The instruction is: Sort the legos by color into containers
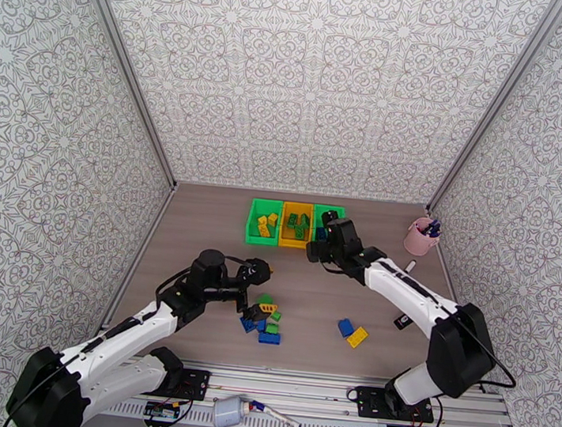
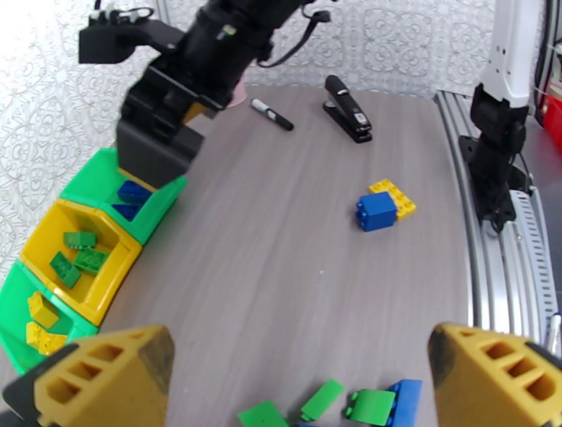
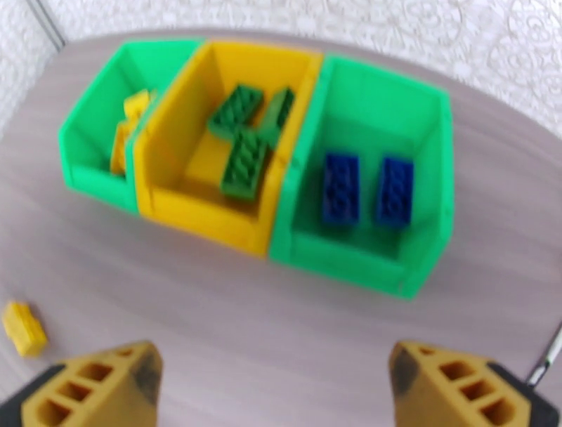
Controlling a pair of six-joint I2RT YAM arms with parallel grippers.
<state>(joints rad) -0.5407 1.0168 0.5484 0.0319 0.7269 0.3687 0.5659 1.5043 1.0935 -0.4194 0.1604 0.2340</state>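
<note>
Three joined containers stand at the back: a green bin (image 3: 88, 175) with yellow legos (image 3: 133, 112), a yellow bin (image 3: 204, 214) with three green legos (image 3: 242, 165), and a green bin (image 3: 351, 260) with two blue legos (image 3: 341, 188). My right gripper (image 3: 274, 393) hovers open and empty just in front of the blue-filled bin (image 1: 330, 213). My left gripper (image 2: 298, 393) is open above a pile of green and blue legos (image 1: 264, 320). A blue brick (image 2: 377, 211) and a yellow brick (image 2: 397, 196) lie together to the right. One yellow brick (image 3: 24, 328) lies loose near the bins.
A pink cup of pens (image 1: 422, 236) stands at the back right. A marker pen (image 2: 272, 114) and a black stapler (image 2: 348, 109) lie on the right side of the table. The metal rail (image 1: 303, 395) runs along the near edge.
</note>
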